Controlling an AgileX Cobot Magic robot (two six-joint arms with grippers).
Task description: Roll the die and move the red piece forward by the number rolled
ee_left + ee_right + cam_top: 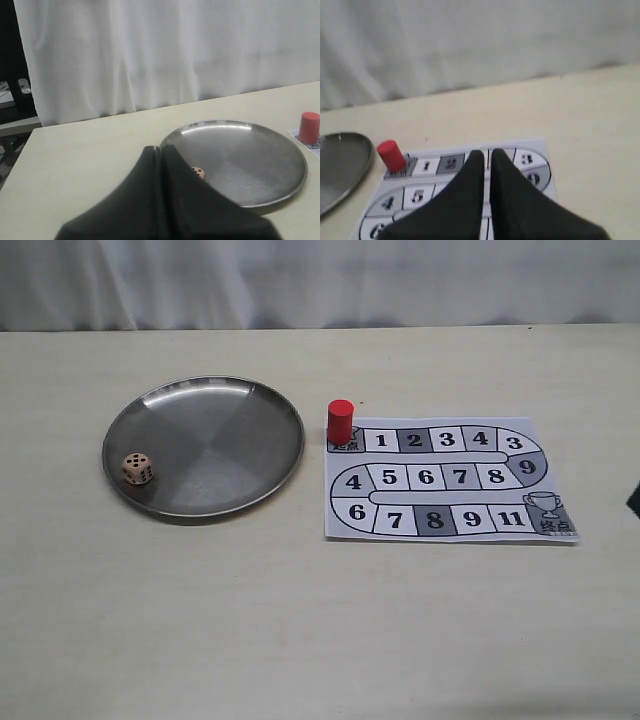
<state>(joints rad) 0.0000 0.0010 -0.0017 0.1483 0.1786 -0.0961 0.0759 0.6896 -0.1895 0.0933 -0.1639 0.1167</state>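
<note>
The die (137, 468) lies in the left part of a round metal plate (220, 440); it is a pale cube with dark pips. The red piece (340, 421) stands upright on the start square at the top left corner of the paper board (450, 480). In the left wrist view my left gripper (160, 148) is shut and empty, held short of the plate, and half hides the die (199, 173). My right gripper (486, 152) is shut and empty, pointing toward the board's number squares, with the red piece (391, 155) off to one side.
The board's track winds from 1 to 11 and ends at a trophy square (548, 510). A white curtain (320, 280) closes off the far edge of the table. A dark bit of arm (634, 500) shows at the right edge.
</note>
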